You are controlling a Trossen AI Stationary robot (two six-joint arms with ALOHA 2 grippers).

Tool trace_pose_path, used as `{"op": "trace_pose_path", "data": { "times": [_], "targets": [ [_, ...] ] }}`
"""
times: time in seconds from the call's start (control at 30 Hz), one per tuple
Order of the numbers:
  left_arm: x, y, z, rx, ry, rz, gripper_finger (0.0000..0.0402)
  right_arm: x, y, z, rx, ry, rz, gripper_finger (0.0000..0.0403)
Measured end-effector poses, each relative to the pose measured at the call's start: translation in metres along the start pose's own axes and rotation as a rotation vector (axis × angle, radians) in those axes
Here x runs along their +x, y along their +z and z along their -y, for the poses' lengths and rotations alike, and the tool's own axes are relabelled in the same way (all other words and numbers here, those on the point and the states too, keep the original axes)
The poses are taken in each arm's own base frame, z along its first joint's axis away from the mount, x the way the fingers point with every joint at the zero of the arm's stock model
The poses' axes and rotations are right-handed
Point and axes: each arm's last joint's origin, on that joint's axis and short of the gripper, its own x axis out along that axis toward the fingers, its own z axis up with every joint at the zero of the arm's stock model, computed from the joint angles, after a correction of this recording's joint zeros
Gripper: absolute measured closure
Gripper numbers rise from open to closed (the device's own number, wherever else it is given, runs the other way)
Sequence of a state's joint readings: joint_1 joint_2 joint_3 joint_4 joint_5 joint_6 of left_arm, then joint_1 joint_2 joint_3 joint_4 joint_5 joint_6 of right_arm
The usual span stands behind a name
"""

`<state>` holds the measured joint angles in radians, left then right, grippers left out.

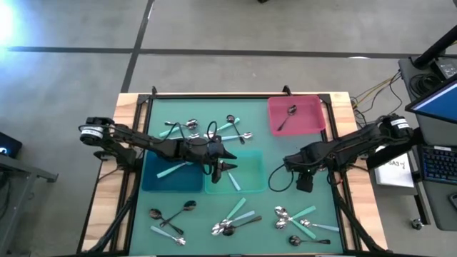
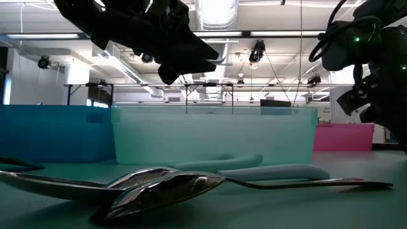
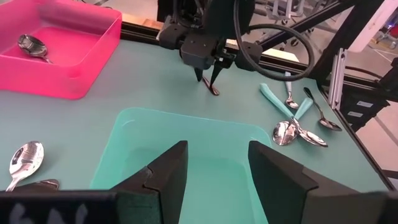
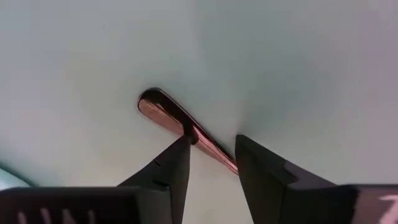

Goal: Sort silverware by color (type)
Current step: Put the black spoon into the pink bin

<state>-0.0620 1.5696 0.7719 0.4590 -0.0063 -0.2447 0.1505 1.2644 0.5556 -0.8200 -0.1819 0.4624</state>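
Observation:
My right gripper point(image 1: 288, 164) points down at the green mat to the right of the teal bin point(image 1: 251, 165). It is part open around a dark spoon point(image 4: 163, 111) that lies there. My left gripper point(image 3: 217, 155) hovers open and empty over the teal bin point(image 3: 155, 134), which holds a teal-handled spoon point(image 1: 234, 181). The pink bin point(image 1: 308, 121) holds one dark spoon point(image 1: 287, 116). The blue bin point(image 1: 166, 178) holds a teal-handled spoon point(image 1: 171, 170). Loose spoons lie in clusters near the far edge point(image 1: 214, 130) and the near edge point(image 1: 235, 220). My right gripper has the dark spoon's handle point(image 4: 200, 135) between its two fingers, some way back from the rounded end point(image 4: 152, 102). It comes from above, pointing down. The handle runs slantwise through the gap. The spoon lies flat on the mat.
More spoons lie near the right front point(image 1: 300, 221) and left front point(image 1: 168, 218) of the mat. A black frame point(image 1: 214, 95) borders the mat. In the low view, shiny spoons point(image 2: 159, 187) lie close before the bins. The right arm's cable point(image 1: 275, 182) loops over the mat.

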Motion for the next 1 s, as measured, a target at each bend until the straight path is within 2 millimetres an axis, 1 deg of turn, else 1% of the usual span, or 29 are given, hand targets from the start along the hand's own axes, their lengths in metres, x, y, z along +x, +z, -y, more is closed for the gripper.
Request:
{"op": "trace_pose_path", "data": {
  "times": [0.13, 0.23, 0.33, 0.57, 0.73, 0.83, 1.0],
  "targets": [
    [0.000, -0.001, 0.000, 0.000, 0.001, -0.006, 0.0246, -0.002, 0.007, -0.002, 0.076, -0.023, 0.093, 0.0292],
    [0.000, 0.000, 0.000, 0.000, 0.001, -0.005, 0.0246, -0.002, 0.010, -0.003, 0.108, -0.018, 0.125, 0.0298],
    [0.000, 0.000, 0.000, 0.000, 0.002, -0.005, 0.0246, -0.004, 0.017, -0.006, 0.123, 0.007, 0.193, 0.0304],
    [0.000, -0.001, 0.000, 0.001, 0.003, -0.015, 0.0246, -0.015, 0.026, -0.012, 0.127, 0.022, 0.244, 0.0307],
    [0.000, -0.002, 0.000, 0.001, 0.004, -0.020, 0.0246, -0.027, 0.030, -0.016, 0.085, -0.002, 0.259, 0.0306],
    [0.000, -0.003, 0.000, 0.001, 0.005, -0.026, 0.0246, -0.031, 0.031, -0.017, 0.015, -0.022, 0.254, 0.0304],
    [0.000, -0.003, 0.000, 0.001, 0.008, -0.036, 0.0246, -0.025, 0.029, -0.014, -0.125, -0.055, 0.215, 0.0301]
  ]
}}
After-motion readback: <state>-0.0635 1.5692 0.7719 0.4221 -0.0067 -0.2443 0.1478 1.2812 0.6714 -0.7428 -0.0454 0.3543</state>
